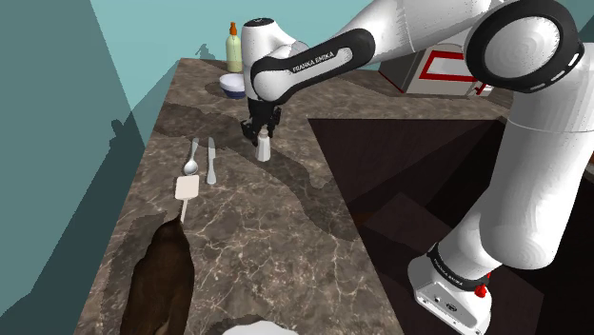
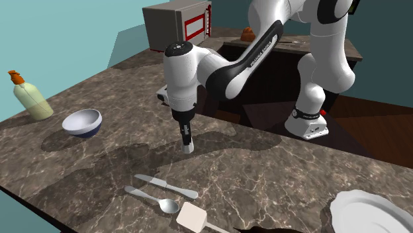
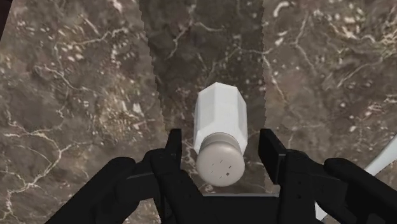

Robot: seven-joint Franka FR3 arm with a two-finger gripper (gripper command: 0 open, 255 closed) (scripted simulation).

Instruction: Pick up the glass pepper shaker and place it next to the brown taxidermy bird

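A small white pepper shaker (image 1: 264, 147) with a rounded, dotted cap stands upright on the dark marble counter (image 1: 286, 238). My gripper (image 1: 262, 129) is straight above it, lowered around its top. In the wrist view the shaker (image 3: 219, 137) sits between the two black fingers (image 3: 174, 147), with a narrow gap on each side, so the gripper (image 3: 222, 145) is open and not clasping it. The second exterior view has the gripper (image 2: 185, 134) over the shaker (image 2: 188, 145). The brown bird (image 1: 162, 281) lies at the counter's near end, towards the shoulder view's lower left.
A knife (image 1: 211, 162), spoon (image 1: 191, 160) and white spatula (image 1: 186, 187) lie between the shaker and the bird. A bowl (image 1: 232, 85) and bottle (image 1: 233, 49) stand at the far end. A white plate (image 2: 367, 212) is near the bird. A dark sunken basin (image 1: 409, 190) borders the counter.
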